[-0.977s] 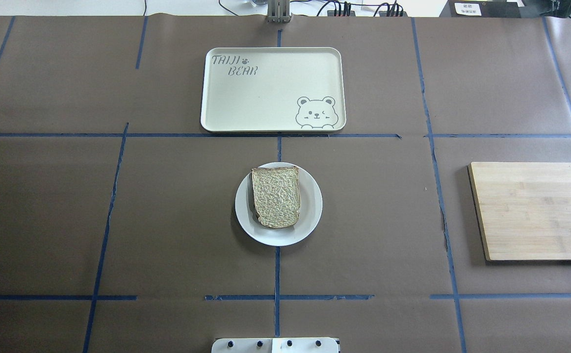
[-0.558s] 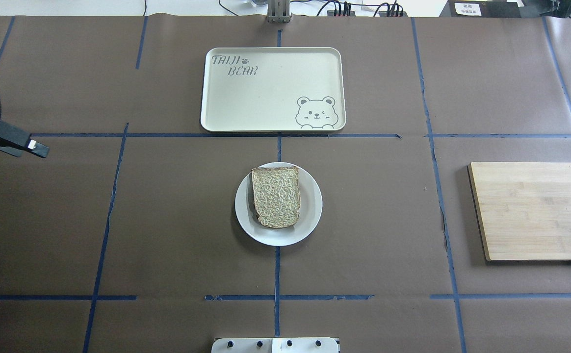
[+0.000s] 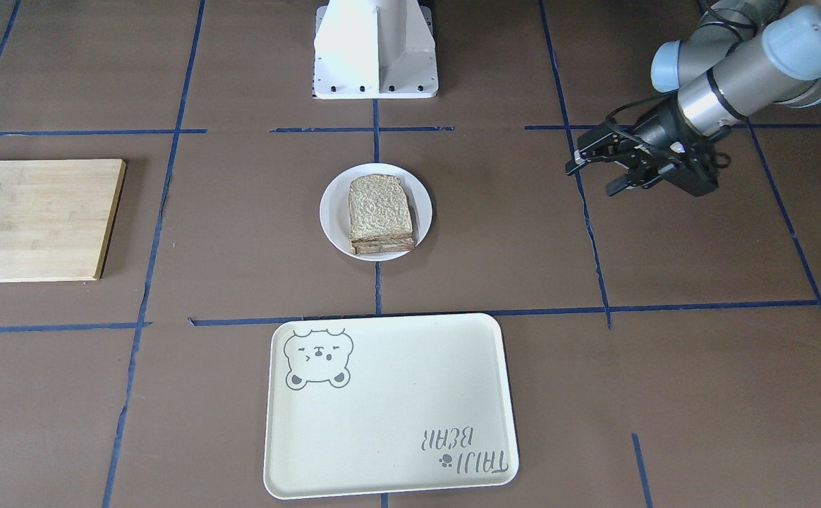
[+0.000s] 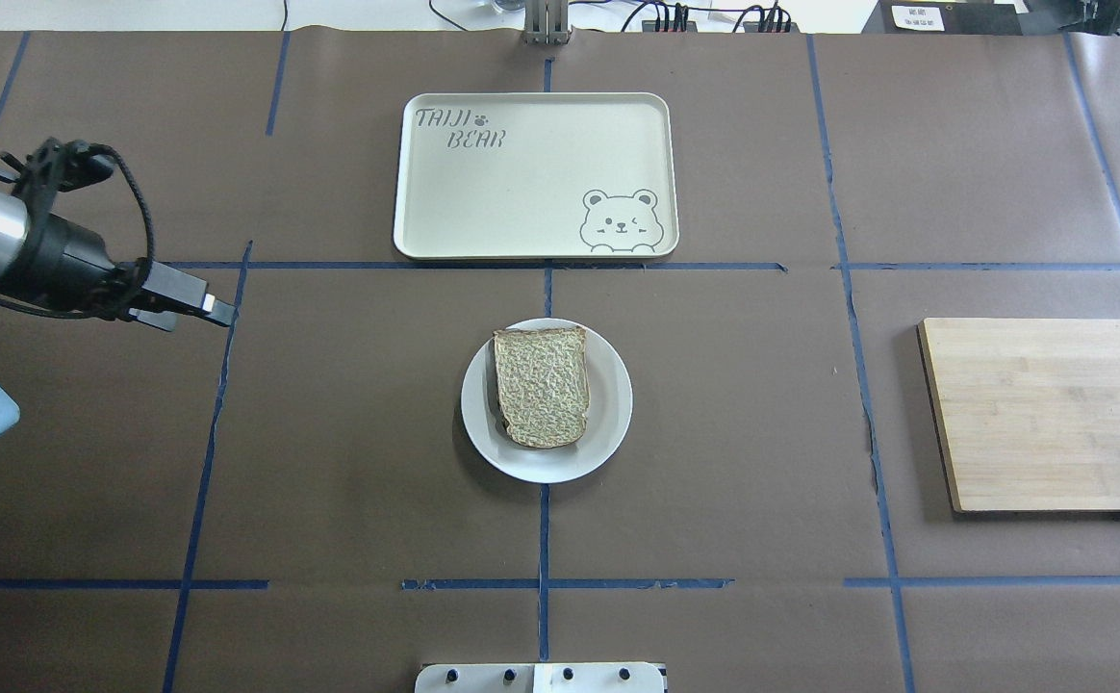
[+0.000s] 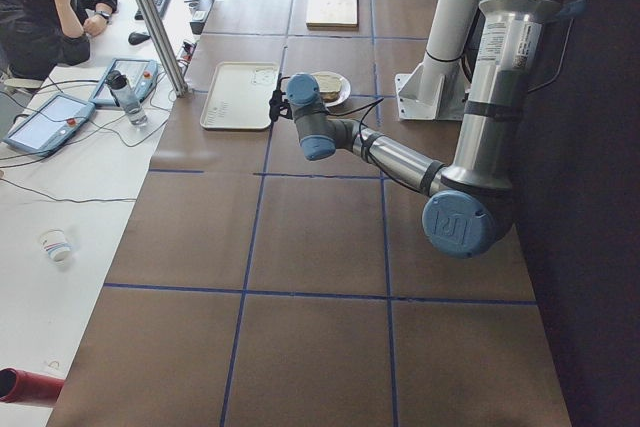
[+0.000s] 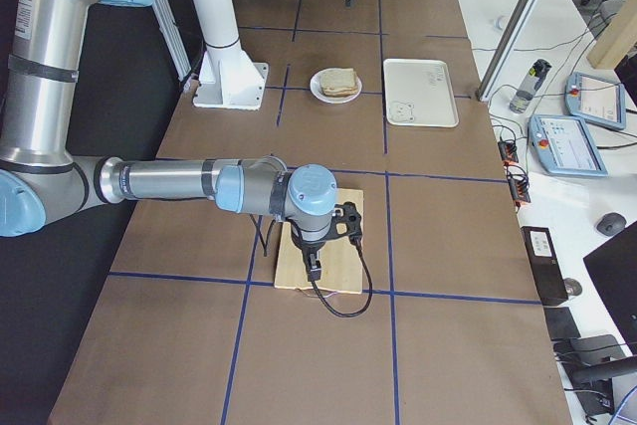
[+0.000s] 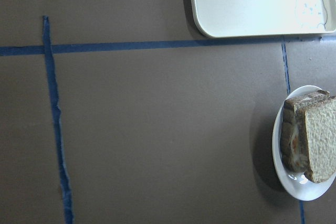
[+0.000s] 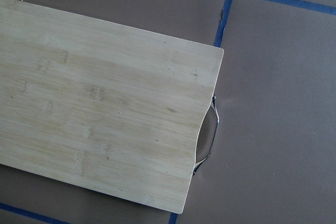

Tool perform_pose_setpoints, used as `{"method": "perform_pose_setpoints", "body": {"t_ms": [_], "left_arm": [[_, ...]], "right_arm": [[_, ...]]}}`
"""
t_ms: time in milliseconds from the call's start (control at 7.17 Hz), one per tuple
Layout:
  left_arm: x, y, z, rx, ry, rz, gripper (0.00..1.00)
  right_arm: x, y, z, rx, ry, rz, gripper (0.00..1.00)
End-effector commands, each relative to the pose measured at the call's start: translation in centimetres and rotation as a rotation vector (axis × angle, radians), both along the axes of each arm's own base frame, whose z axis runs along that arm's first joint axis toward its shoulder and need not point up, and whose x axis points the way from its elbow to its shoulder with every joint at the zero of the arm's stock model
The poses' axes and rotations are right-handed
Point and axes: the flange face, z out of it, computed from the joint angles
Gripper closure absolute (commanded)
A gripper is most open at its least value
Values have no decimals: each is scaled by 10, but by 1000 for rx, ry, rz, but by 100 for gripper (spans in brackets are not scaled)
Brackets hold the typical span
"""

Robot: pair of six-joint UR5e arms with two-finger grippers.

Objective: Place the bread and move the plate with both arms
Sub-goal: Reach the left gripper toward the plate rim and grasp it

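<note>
The pale bread slice (image 4: pixel 541 388) lies on top of a darker slice on the small white plate (image 4: pixel 608 438) at the table's middle. Both also show in the front view, the bread (image 3: pixel 379 204) and the plate (image 3: pixel 329 212), and at the right edge of the left wrist view, the bread (image 7: pixel 321 140) and the plate (image 7: pixel 286 177). My left gripper (image 4: pixel 192 316) is open and empty, well to the left of the plate, pointing toward it; it also shows in the front view (image 3: pixel 594 176). My right gripper (image 6: pixel 315 264) hangs over the wooden board; it is empty, but I cannot tell whether it is open or closed.
A cream bear tray (image 4: pixel 536 173) lies beyond the plate. A wooden cutting board (image 4: pixel 1051 414) with a metal handle (image 8: pixel 210 135) lies at the right. The white pedestal (image 3: pixel 375 42) stands at the robot's side. Blue tape lines cross the brown table.
My left arm has come into the overhead view from the left edge and moved right toward the plate. The bread, plate, tray and board have not moved.
</note>
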Motion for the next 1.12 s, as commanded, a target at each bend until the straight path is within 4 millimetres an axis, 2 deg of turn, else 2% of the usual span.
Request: {"method": "perform_pose_setpoints", "body": {"t_ms": [0,140,279,419,558,698,837,977], "left_arm": [[57,25,-12,-29,120,-75,0],[74,34,-15,-66,192,-99,0],[98,35,-21,-110,252,-138,0],[135,48,-25,-125,314,-187,0],[170,76,-34,-156,372,-197,0],[188,88,-43,-162,389,-207,0],[214,90,-42,-169,376,-215,0],[227,86,-40,-172,366,-226,0]], "right_arm": [[0,0,2,-4,0,0,0],[0,0,2,-4,0,0,0],[0,0,2,-4,0,0,0],[0,0,2,-4,0,0,0],[0,0,2,-4,0,0,0],[0,0,2,-4,0,0,0],[0,0,2,-4,0,0,0],[0,0,2,-4,0,0,0]]}}
